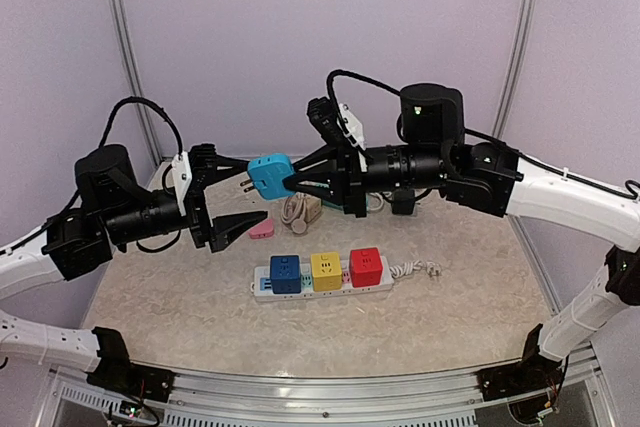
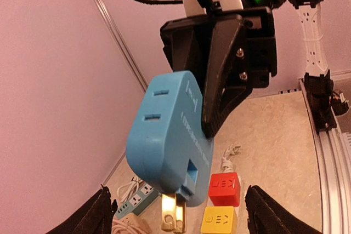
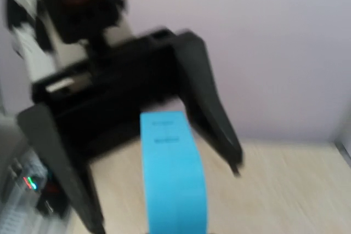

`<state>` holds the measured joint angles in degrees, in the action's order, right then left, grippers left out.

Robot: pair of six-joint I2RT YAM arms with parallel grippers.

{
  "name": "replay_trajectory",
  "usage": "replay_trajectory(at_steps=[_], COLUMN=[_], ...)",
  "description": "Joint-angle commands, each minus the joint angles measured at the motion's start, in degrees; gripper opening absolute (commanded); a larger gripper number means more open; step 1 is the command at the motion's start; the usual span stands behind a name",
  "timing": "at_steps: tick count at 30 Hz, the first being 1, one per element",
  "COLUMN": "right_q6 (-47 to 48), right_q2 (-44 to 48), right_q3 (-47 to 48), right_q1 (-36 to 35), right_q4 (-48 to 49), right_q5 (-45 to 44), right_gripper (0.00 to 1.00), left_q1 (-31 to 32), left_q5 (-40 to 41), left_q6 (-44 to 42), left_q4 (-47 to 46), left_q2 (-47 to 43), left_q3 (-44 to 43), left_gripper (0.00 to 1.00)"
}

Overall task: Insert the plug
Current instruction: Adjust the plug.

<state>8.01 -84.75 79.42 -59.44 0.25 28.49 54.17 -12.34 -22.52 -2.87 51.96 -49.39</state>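
A blue plug adapter (image 1: 270, 175) hangs in the air above the table, its metal prongs (image 2: 174, 212) pointing towards my left arm. My right gripper (image 1: 292, 182) is shut on its far end; one black finger (image 2: 219, 86) presses its side. My left gripper (image 1: 252, 189) is open, its fingers (image 2: 101, 212) spread either side of the plug without touching it. In the right wrist view the plug (image 3: 173, 173) fills the centre, with the open left fingers (image 3: 211, 108) behind it. A white power strip (image 1: 265, 287) lies on the table below.
Blue (image 1: 285, 273), yellow (image 1: 326, 269) and red (image 1: 365, 265) cube adapters sit in the strip. A pink plug (image 1: 262, 229) and a beige coiled cord (image 1: 300, 210) lie behind it. A teal strip (image 2: 137, 198) lies by the back wall.
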Motion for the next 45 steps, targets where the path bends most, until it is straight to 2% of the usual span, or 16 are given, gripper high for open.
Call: replay_trajectory(at_steps=[1, 4, 6, 17, 20, 22, 27, 30, 31, 33, 34, 35, 37, 39, 42, 45], right_q6=[10.0, 15.0, 18.0, 25.8, 27.4, 28.1, 28.1, 26.5, 25.4, 23.1, 21.2, 17.6, 10.7, 3.9, -3.6, -6.5], right_q2=[-0.3, -2.5, -3.7, -8.7, -9.4, -9.9, -10.2, -8.6, -7.7, -4.9, -3.1, -1.1, 1.4, 2.8, 4.1, 2.9], right_q3=[6.8, 10.8, 12.9, 20.6, 21.9, 22.8, 23.1, 20.6, 19.2, 15.6, 13.6, 11.6, 8.2, 5.1, 0.1, -0.3], right_q1=[-0.4, -2.4, -4.4, -10.8, -11.9, -12.2, -12.3, -12.2, -12.2, -11.4, -10.6, -9.2, -5.5, -3.0, -0.6, -0.3], right_q4=[-25.9, -35.9, -39.0, -41.3, -40.5, -40.7, -40.6, -38.0, -36.4, -32.1, -29.5, -26.0, -18.9, -10.4, 0.1, 3.7], right_q5=[-13.1, -18.9, -21.9, -30.5, -31.8, -32.3, -32.2, -32.6, -32.6, -30.2, -27.1, -22.7, -12.5, -5.3, 2.1, 3.8], right_gripper=[0.00, 0.00, 0.00, 0.00, 0.00, 0.00, 0.00, 0.00, 0.13, 0.54, 0.69, 0.78, 0.86, 0.88, 0.86, 0.82], left_q1=[-2.0, -2.3, -1.9, 1.8, 2.0, 2.1, 2.3, 2.4, 2.3, 2.2, 2.1, 2.1, 1.9, 1.8, 1.7, 1.8], left_q5=[2.1, 2.8, 2.0, 3.6, 3.6, 3.2, 3.4, 4.3, 4.7, 4.6, 4.2, 3.7, 2.7, 1.8, 0.5, 0.0], left_q6=[-11.7, -13.1, -13.2, -9.5, -9.5, -10.0, -10.4, -9.4, -8.8, -7.2, -6.7, -6.3, -5.4, -4.3, -2.4, 0.6], left_q4=[8.9, 11.1, 12.2, 12.5, 12.6, 12.2, 11.1, 7.9, 6.3, 2.6, 1.0, -0.1, -2.0, -4.0, -6.6, -8.1], left_q2=[-1.5, -1.2, -0.5, 2.3, 3.2, 3.4, 3.2, 2.4, 1.9, 1.3, 0.9, 0.7, 0.5, 0.6, 0.4, 0.8], left_q3=[1.0, -0.7, -1.3, -1.3, -1.9, -1.9, -1.4, -0.2, 0.2, 0.9, 1.3, 1.6, 2.3, 3.2, 4.0, 3.7], left_gripper=[0.82, 0.78, 0.71, 0.56, 0.48, 0.37, 0.00, 0.00, 0.00, 0.00, 0.00, 0.00, 0.00, 0.00, 0.00, 0.00])
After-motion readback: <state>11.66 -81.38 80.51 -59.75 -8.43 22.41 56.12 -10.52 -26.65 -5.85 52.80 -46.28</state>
